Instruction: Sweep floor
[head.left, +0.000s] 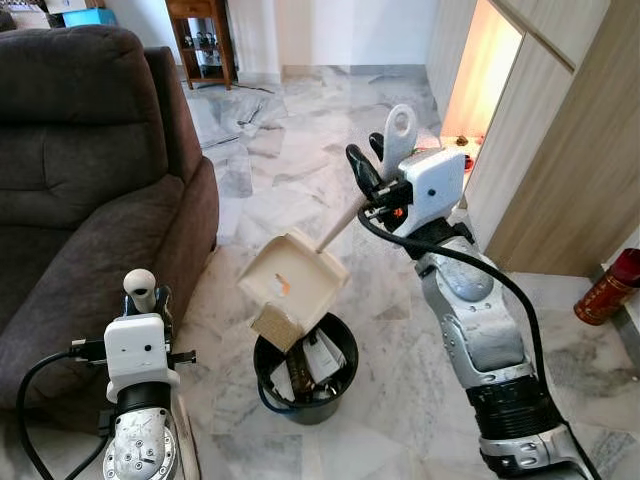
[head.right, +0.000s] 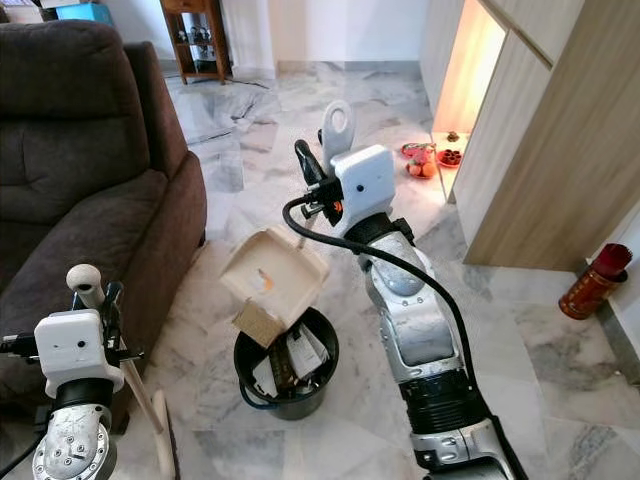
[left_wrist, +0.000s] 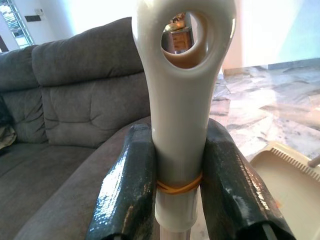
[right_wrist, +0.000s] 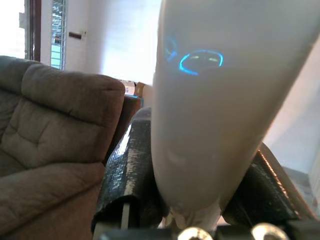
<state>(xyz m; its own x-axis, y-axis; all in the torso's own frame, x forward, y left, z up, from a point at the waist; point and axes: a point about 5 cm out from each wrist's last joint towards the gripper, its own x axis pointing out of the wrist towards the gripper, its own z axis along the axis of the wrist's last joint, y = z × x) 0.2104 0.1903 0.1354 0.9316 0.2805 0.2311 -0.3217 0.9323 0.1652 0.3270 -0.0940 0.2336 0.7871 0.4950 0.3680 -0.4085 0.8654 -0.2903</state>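
A cream dustpan (head.left: 293, 277) hangs tilted, mouth down, over a black bin (head.left: 345, 345) on the marble floor. A brown cardboard piece (head.left: 277, 326) sits at the pan's lower lip above the rubbish in the bin. My right gripper (head.left: 380, 165) is shut on the dustpan's long handle (right_wrist: 210, 100), just below its looped end (head.left: 400, 130). At the lower left, my left gripper (left_wrist: 180, 200) is shut on the white broom handle (left_wrist: 182, 100), beside the sofa. The broom's stick (head.right: 150, 400) runs down to the floor; its head is hidden.
A dark brown sofa (head.left: 80, 180) fills the left side. Wooden cabinets (head.left: 560, 150) line the right wall, with a red cylindrical container (head.left: 607, 290) at their foot and a plate of fruit (head.right: 425, 160) in a lit niche. A wooden shelf (head.left: 200, 40) stands at the far end.
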